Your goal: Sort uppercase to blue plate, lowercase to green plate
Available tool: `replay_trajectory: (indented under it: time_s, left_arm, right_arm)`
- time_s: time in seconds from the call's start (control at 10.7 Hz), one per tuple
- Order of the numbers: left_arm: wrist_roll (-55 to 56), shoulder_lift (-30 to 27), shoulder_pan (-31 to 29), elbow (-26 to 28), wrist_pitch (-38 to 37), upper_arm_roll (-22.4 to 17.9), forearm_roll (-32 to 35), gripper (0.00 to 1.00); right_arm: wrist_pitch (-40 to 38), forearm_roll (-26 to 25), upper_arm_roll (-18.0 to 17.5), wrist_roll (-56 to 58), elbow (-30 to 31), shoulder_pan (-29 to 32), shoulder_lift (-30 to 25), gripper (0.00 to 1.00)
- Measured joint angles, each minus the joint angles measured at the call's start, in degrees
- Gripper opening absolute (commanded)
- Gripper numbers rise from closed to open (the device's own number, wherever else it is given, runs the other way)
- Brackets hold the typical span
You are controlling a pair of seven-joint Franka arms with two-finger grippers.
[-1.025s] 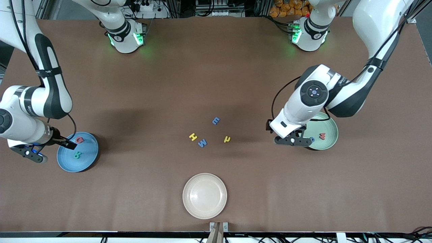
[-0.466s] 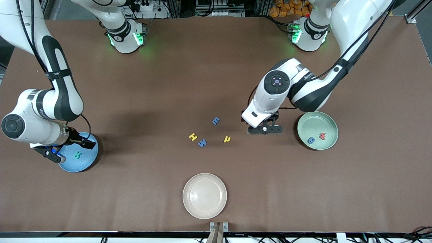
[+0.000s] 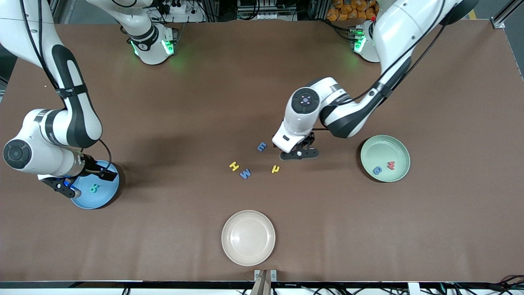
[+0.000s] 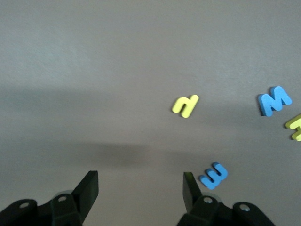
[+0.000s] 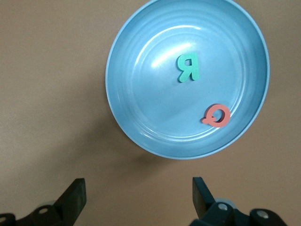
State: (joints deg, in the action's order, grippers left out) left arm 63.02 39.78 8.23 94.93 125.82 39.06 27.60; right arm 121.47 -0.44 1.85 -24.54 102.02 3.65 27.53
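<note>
Left wrist view shows the left gripper (image 4: 140, 193) open and empty over the table's middle, beside the blue E-shaped letter (image 4: 213, 175); it should centre over that letter before descending. The right gripper (image 5: 138, 197) waits open by the blue plate (image 5: 141, 136).

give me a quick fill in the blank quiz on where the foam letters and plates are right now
1. The green foam R and the red rounded foam letter lie in the round sky-blue plate, which holds ____ letters.
2. The red foam w lies in the round pale mint-green plate beside a ____ rounded letter.
3. The round beige plate holds ____ letters.
4. The left gripper, open, is over the table near the blue ____-shaped foam letter.

Missing words: two; blue; no; E
</note>
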Motion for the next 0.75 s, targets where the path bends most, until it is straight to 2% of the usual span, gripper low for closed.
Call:
replay_trajectory:
  time_s: [0.28, 0.75]
  left_arm:
    - [5.05, 2.33, 1.94, -3.12, 0.01, -0.65, 0.00, 0.80]
    - [22.87, 8.22, 7.20, -9.64, 0.30, -4.24, -0.18, 0.80]
  right_arm:
    - [0.00, 0.02, 0.00, 0.00, 0.00, -0.25, 0.00, 1.00]
    - [-0.03, 0.18, -0.14, -5.24, 0.25, -2.63, 0.05, 1.00]
